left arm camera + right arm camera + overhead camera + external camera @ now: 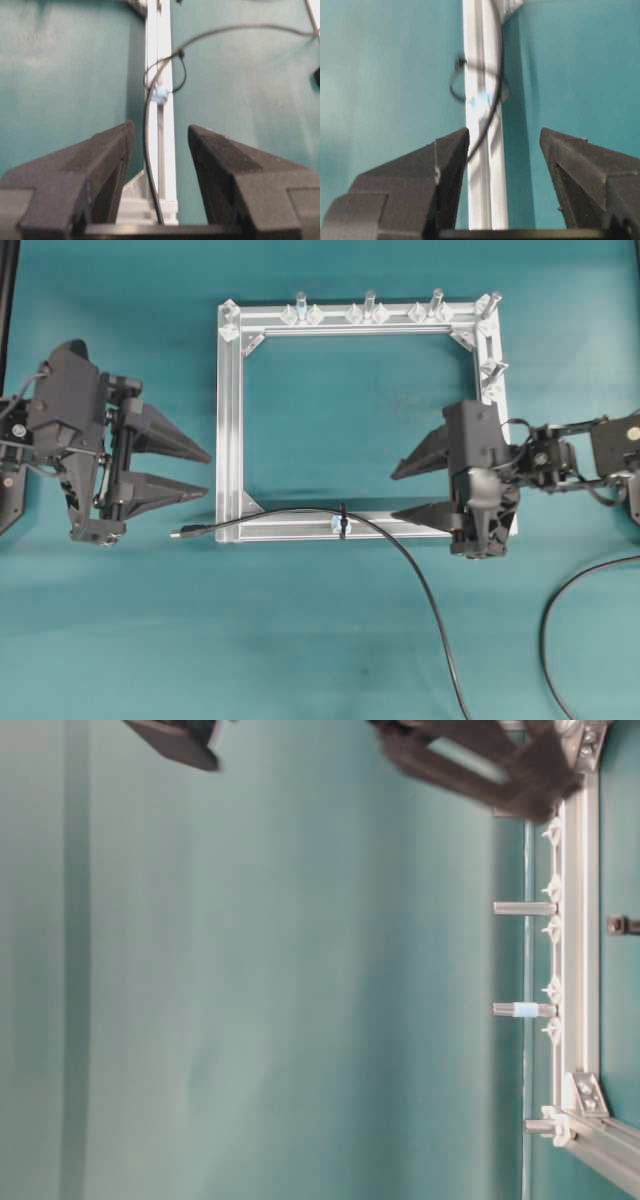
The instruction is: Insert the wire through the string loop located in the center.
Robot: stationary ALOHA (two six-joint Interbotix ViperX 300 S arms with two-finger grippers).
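Wire and string loop — bottom bar of frame

Left end effector (205, 472) and right end effector (398, 492) — both spread wide, empty. Wire (400, 548) runs through string loop (342, 521) on the aluminium frame (228, 420); plug (186, 533) lies on the bench (300, 640).

Landmark: aluminium frame (229, 420).
Inside frame: bare tabletop (340, 420), open.
Far bar: upright pegs (369, 303) obstruct.
Near bar: wire (400, 550) and string loop (342, 522) cross it.
Left of frame: open gap.
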